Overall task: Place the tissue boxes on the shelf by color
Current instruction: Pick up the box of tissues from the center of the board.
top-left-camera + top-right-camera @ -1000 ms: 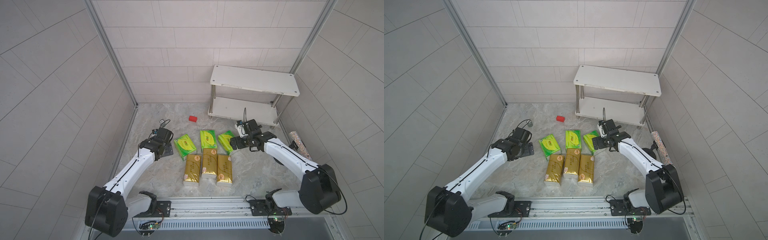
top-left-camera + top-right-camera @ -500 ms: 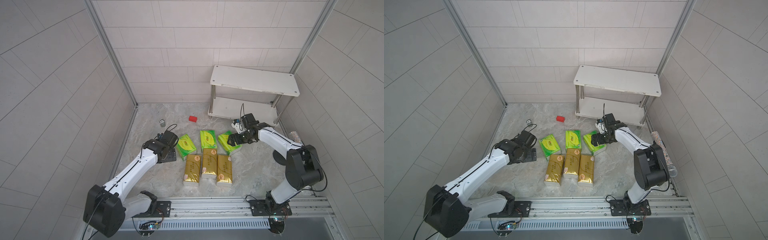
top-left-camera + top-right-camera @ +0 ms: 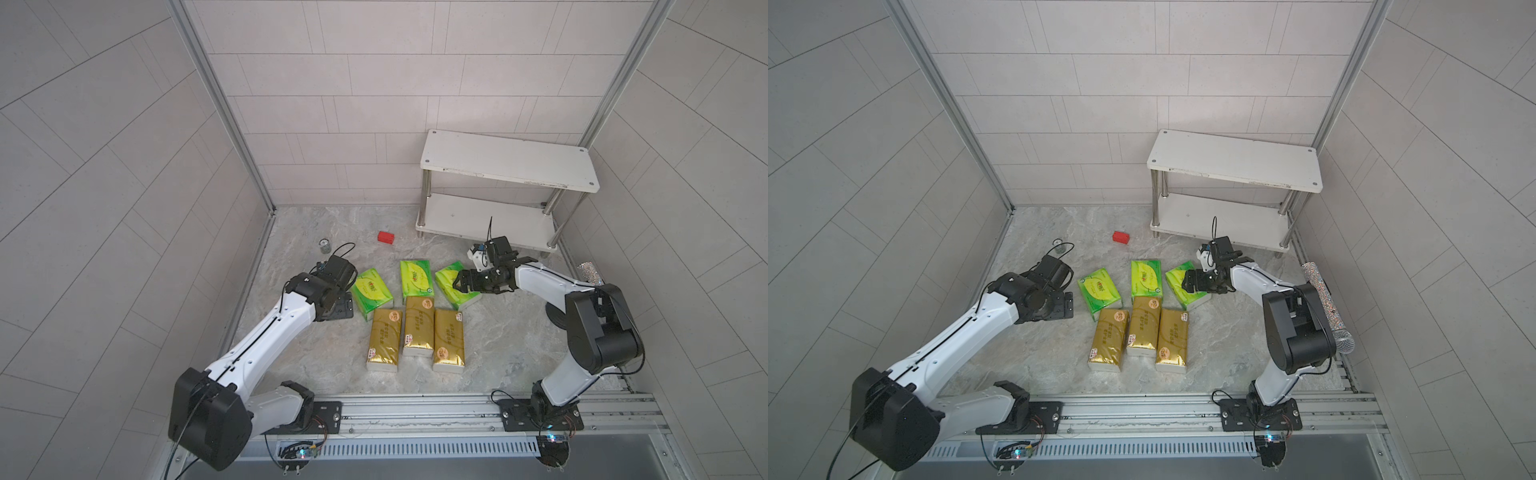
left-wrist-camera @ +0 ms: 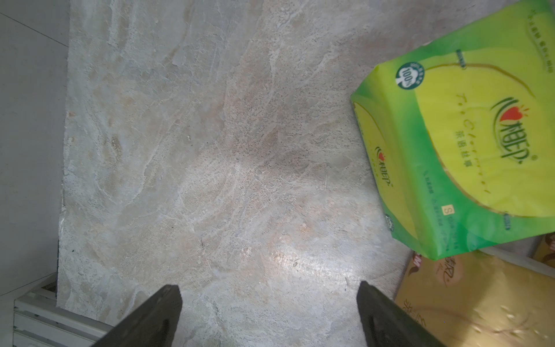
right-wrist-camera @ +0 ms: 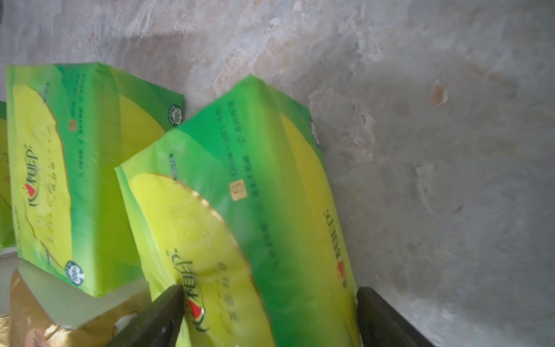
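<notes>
Three green-yellow tissue boxes lie in a row on the stone floor: left (image 3: 372, 289), middle (image 3: 415, 277) and right (image 3: 446, 276). Three gold ones (image 3: 419, 332) lie side by side just in front of them. The shelf (image 3: 507, 160) stands at the back right, both boards bare. My right gripper (image 3: 461, 284) (image 5: 268, 300) is open and straddles the right green pack (image 5: 255, 210), its fingers close against the pack's two sides; the pack still rests on the floor. My left gripper (image 3: 340, 305) (image 4: 268, 300) is open over bare floor just left of the left green pack (image 4: 465, 144).
A small red block (image 3: 385, 237) and a little jar (image 3: 324, 246) sit on the floor behind the packs. A glittery microphone (image 3: 1325, 303) leans along the right wall behind the right arm. Tiled walls close in on both sides.
My right gripper has come down over the right green pack and its jaws have narrowed slightly. The left arm has shifted forward and right, closer to the left green pack, uncovering the jar.
</notes>
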